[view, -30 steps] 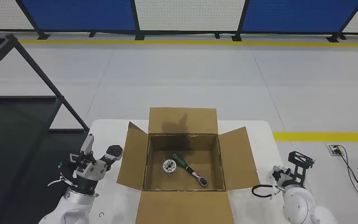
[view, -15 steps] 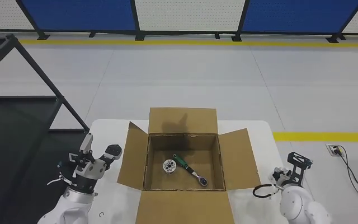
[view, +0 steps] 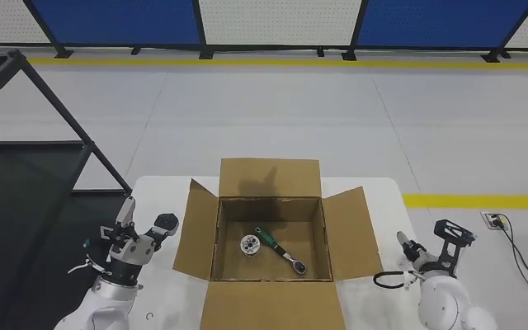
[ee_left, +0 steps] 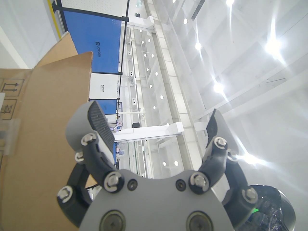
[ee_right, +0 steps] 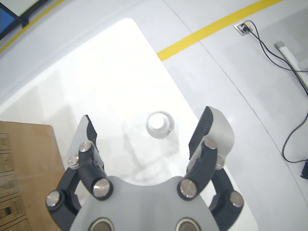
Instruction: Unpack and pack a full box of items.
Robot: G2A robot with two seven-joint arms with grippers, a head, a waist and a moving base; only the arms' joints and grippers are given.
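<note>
Right end effector (ee_right: 146, 112) hangs over the bench (ee_right: 108, 73) at four o'clock from the cardboard box (view: 270, 176), jaws spread wide and gripping nothing. A small clear bottle (ee_right: 160, 125) with a white cap stands upright beneath it, apart from both ribbed black pads, and was probably set there as unpacked. Left end effector (ee_left: 154, 108), at nine o'clock from the box, is likewise spread and empty, tilted up beside a brown flap. The box sits mid-bench with its flaps folded out, so it can be reached from above. On its floor lie a metal wrench (view: 280, 252) with a green handle, its head towards five o'clock, and a round white piece (view: 250, 244) at its nine o'clock.
</note>
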